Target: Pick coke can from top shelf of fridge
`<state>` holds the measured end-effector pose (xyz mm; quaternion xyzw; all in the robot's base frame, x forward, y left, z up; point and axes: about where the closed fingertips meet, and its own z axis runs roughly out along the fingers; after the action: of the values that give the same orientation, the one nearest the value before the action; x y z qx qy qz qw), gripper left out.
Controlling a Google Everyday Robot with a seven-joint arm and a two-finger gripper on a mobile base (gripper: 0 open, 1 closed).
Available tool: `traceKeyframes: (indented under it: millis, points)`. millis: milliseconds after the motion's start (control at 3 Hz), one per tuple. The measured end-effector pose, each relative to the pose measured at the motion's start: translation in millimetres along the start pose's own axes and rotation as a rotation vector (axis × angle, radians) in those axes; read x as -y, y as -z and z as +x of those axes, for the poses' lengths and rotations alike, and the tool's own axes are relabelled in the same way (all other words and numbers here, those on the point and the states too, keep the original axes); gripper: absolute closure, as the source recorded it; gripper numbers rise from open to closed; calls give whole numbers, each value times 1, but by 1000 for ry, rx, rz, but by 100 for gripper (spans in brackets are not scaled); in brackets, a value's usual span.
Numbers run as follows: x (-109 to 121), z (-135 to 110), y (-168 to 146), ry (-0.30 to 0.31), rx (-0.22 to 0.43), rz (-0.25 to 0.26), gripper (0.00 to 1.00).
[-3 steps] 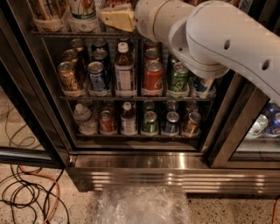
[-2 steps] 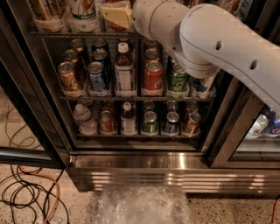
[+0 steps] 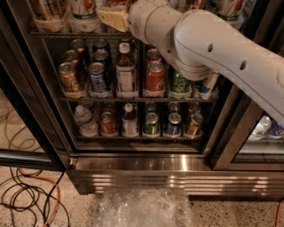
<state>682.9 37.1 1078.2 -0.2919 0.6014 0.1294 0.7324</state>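
The fridge (image 3: 142, 170) stands open in front of me, with wire racks full of drinks. A red coke can (image 3: 154, 78) stands in a white tray on a wire rack (image 3: 106, 99), between a clear bottle (image 3: 126, 73) and a green can (image 3: 179, 84). Another red can (image 3: 153, 55) stands behind it. My gripper (image 3: 113, 18) is at the top left, in front of the upper rack's rail (image 3: 66, 34), above and left of the coke can and apart from it. My white arm (image 3: 208, 48) hides the racks' upper right part.
Tall cups (image 3: 82, 13) stand on the upper rack. A blue can (image 3: 97, 77) and a gold can (image 3: 69, 77) are left of the bottle. More cans and bottles fill the lower rack (image 3: 137, 137). Cables (image 3: 31, 195) lie on the floor at left, and crumpled plastic (image 3: 142, 208) in front.
The gripper has stayed near the upper rack's rail, edging slightly left. The arm behind it has shifted a little. The cans have not moved.
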Motion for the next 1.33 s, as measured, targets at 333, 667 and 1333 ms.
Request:
traceKeyframes:
  millis: [333,667,1333]
  points:
    - [-6,7,-7,-17,-10,-16,35]
    - [-13,17,-16,-34,-28,-35,53]
    - [-12,14,-18,-39,-36,-34,99]
